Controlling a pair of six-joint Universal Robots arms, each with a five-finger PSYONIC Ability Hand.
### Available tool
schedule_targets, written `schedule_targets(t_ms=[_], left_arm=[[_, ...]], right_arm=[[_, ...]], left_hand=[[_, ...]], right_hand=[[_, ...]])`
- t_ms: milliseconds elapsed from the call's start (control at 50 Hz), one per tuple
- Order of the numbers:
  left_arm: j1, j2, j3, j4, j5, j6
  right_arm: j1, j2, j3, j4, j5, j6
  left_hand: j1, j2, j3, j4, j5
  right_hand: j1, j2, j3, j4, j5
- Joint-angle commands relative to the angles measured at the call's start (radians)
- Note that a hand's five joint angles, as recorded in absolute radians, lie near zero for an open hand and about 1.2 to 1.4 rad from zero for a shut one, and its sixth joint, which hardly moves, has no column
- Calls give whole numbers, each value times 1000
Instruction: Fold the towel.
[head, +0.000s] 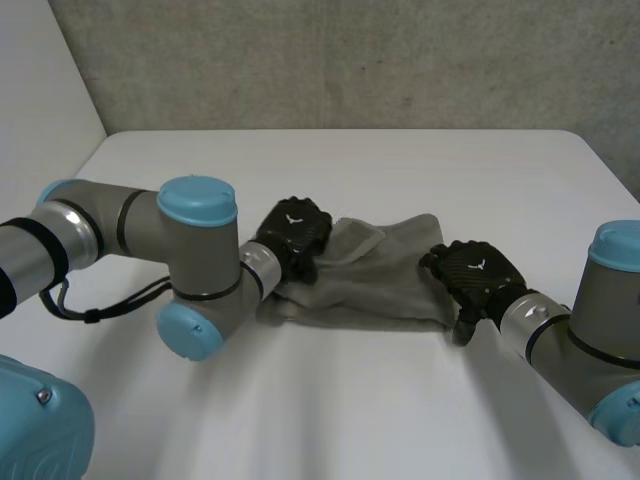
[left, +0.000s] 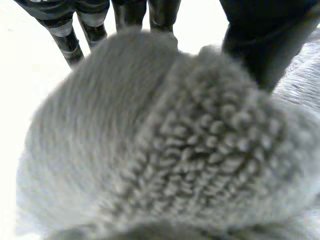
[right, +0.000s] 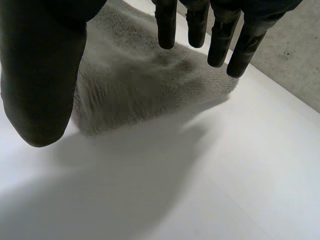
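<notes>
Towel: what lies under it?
The towel lies on the white table; the left robot hand grips its left end. Whatever lies beneath the cloth is hidden.

The head camera looks down from high behind, across the surface (head: 350, 400). Both wrist cameras face forward and down, the left nearly against the towel (head: 385, 275) all three share.

A crumpled grey towel (head: 385, 282) lies mid-way across the white table (head: 400, 170). The left hand (head: 293, 236) curls over its left end. The right hand (head: 476, 270) sits at its right edge, fingers relaxed.
</notes>
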Motion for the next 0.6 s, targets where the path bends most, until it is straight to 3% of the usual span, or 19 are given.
schedule_targets(t_ms=[20,120,220,420,600], left_arm=[[57,33,-18,20,-145,43],[73,77,-115,16,-147,39],[76,137,-215,14,-147,19],[79,189,-281,8,-145,-164],[76,203,-311,-1,-145,-172]], right_arm=[[0,0,-1,-14,0,-1],[0,0,-7,-14,-2,-1],[0,2,-8,-14,-2,-1],[49,-9,-1,-12,3,4],[63,-4,9,-35,2,9]], left_hand=[[214,207,-51,-59,223],[364,357,-51,-59,373],[282,275,-51,-59,291],[35,29,-51,-59,44],[20,14,-51,-59,29]], right_hand=[[-61,-64,-42,-76,-58],[-61,-64,-42,-76,-58],[-61,-64,-42,-76,-58],[-61,-64,-42,-76,-58],[-45,-47,-42,-76,-42]])
